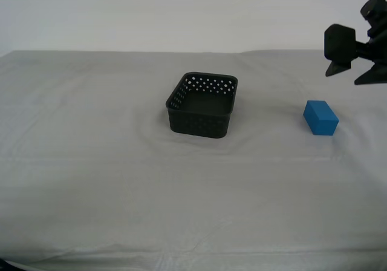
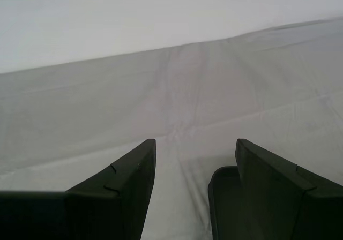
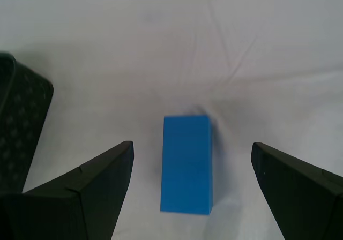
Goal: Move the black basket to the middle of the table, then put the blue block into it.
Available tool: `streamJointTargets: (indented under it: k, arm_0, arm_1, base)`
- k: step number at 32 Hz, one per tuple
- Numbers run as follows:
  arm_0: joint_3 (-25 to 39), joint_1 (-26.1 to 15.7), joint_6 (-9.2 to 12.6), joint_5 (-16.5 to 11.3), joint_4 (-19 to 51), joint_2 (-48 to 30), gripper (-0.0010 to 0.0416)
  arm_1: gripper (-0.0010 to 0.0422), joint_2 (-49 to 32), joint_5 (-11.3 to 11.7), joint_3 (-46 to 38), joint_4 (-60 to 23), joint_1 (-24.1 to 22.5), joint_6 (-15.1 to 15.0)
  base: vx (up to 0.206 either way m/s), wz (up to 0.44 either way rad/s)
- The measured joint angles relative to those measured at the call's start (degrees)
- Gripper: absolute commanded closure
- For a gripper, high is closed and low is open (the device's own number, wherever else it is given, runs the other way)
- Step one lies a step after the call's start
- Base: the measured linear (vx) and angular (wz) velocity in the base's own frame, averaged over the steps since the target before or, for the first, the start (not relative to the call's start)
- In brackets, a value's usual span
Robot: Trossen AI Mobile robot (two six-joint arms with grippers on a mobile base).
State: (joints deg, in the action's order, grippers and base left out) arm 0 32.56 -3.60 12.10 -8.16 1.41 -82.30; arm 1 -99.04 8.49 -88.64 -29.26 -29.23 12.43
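The basket [image 1: 202,104] sits about mid-table [image 1: 91,180], so the block step looks next. The first claw [image 3: 192,154] hangs spread wide above the block [image 3: 186,164], which lies between its fingers, untouched. It likely needs to drop, then pinch. The second claw [image 2: 195,149] is spread too, holding nothing.

Wrinkled cloth table [image 1: 91,180], perforated plastic basket [image 1: 202,121]
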Motion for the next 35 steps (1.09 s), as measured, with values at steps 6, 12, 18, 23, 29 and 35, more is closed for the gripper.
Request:
streamJointTargets:
  k: [6, 12, 18, 23, 29, 35]
  arm_0:
    - [0.3, -1.5, 0.0, 0.0, -1.2, -7.9, 0.0081]
    - [1.7, -2.1, -0.1, 0.0, -1.7, -12.1, 0.0092]
    - [6.6, -3.8, -0.3, 0.0, -0.7, -20.2, 0.0099]
    - [9.6, -4.4, -0.1, 0.5, 2.3, -22.6, 0.0161]
    - [13.7, -4.4, 0.2, 1.8, 8.5, -22.5, 0.0368]
    - [15.1, -4.3, -0.5, 1.8, 10.6, -22.5, 0.0405]
  arm_1:
    - [0.0213, 0.0, 0.0, 0.0, 0.2, 0.0, -0.4]
    - [0.0213, 0.0, -0.2, 0.0, 0.3, 0.0, -0.4]
    - [0.0213, 0.0, -1.6, 0.0, 0.6, 0.0, -0.4]
    - [0.0213, 0.0, -2.4, 0.0, 0.6, 0.0, -0.4]
    - [0.0213, 0.0, -2.4, 0.0, 0.6, 0.0, -0.4]
    - [0.0213, 0.0, -2.4, 0.0, 0.6, 0.0, -0.4]
  base:
    - [0.0, 0.0]
    - [0.0, 0.0]
    - [0.0, 0.0]
    - [0.0, 0.0]
    - [0.0, 0.0]
    - [0.0, 0.0]
